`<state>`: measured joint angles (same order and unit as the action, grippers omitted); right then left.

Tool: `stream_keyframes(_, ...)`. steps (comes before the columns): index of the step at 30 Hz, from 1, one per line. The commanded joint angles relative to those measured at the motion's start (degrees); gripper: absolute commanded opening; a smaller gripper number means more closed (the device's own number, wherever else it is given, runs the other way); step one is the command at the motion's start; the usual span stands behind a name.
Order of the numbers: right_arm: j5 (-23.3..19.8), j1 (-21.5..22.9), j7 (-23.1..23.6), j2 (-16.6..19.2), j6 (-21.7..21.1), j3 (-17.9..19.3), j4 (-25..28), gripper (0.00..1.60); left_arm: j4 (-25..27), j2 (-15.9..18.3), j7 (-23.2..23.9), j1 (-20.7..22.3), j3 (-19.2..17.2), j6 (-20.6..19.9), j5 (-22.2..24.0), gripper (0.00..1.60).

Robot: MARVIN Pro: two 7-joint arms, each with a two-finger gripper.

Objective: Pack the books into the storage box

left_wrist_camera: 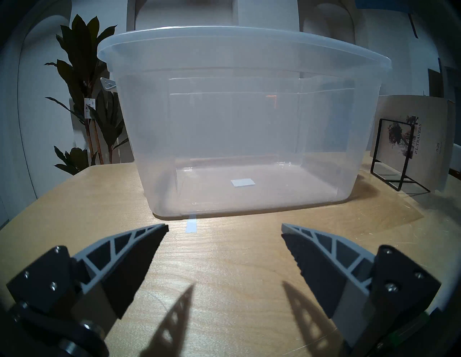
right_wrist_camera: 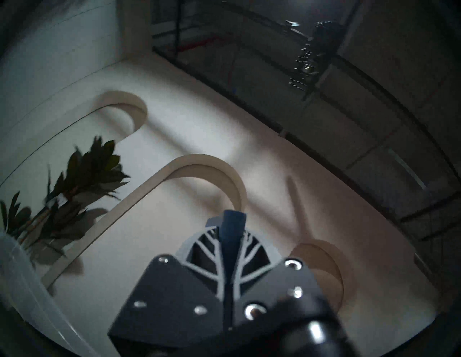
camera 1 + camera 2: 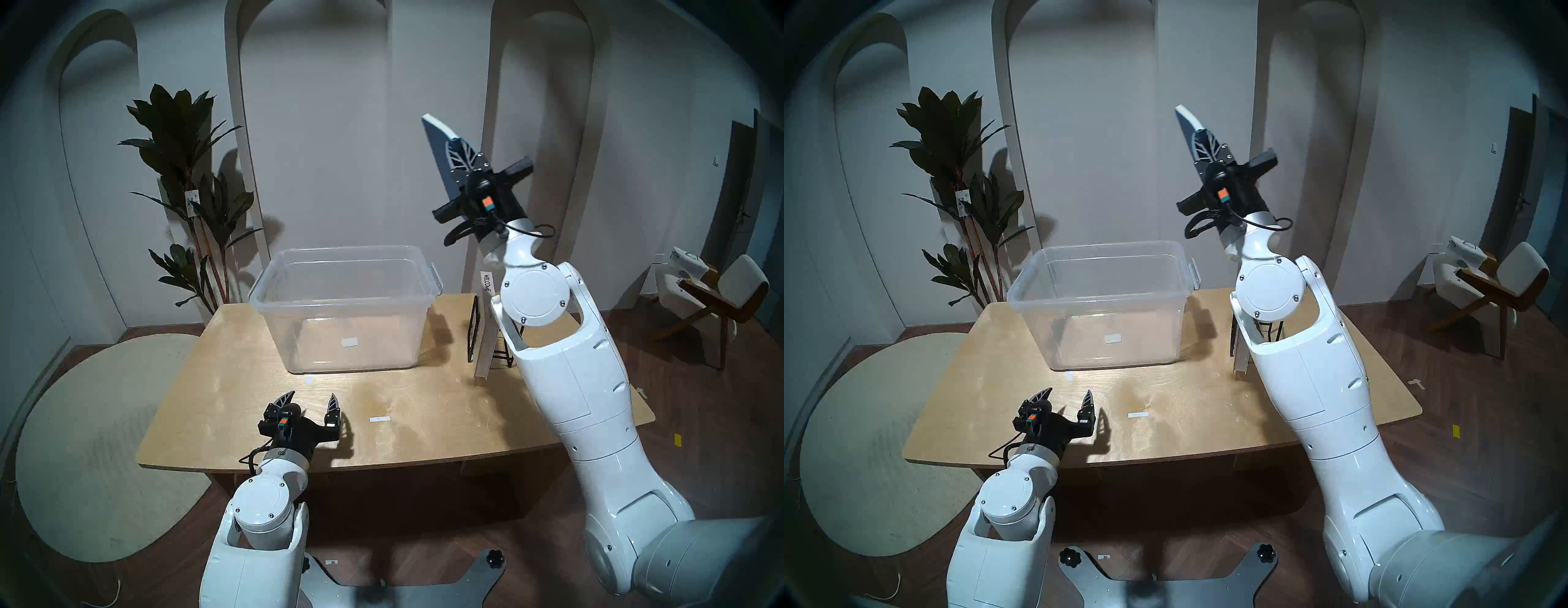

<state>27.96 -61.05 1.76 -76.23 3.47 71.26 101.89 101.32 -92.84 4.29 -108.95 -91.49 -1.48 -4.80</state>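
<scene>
Trainee: What is the right end effector (image 3: 456, 155) doing?

Operator: It is clamping the thin blue-covered book (image 3: 439, 148) between its closed fingers, holding it high in the air, tilted, up and to the right of the large clear plastic storage box (image 3: 339, 271).

Trainee: And the left end effector (image 3: 312, 403)?

Operator: It is hovering low over the pale wooden surface (image 3: 403, 407), fingers spread wide and holding nothing. The box is sitting just ahead of it, with no book inside.

Trainee: Where is the other book?

Operator: The thick white book with "WELCOME" on its spine (image 3: 485, 322) is standing in the black wire-frame rack (image 1: 389, 154), below the right end effector. It seems to be leaning, though the arm is hiding much of it.
</scene>
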Motion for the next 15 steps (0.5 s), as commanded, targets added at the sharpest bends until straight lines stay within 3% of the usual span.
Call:
stream_keyframes(1,8.1,6.7,7.5,2.6,-3.8,-3.7,1.3,0.00,1.2,0.2,-0.1,0.4,0.1,0.3,0.1,1.60)
stream_keyframes(7,16.4,9.1,12.3,2.9,-6.5,-7.6,0.1,0.00,1.3,0.1,-0.1,0.4,0.1,0.3,0.1,1.60)
stream_keyframes(15,19.3,12.3,11.0,-1.2,-6.8,-11.1,-7.0,0.00,1.3,0.2,-0.1,0.4,0.1,0.3,0.1,1.60)
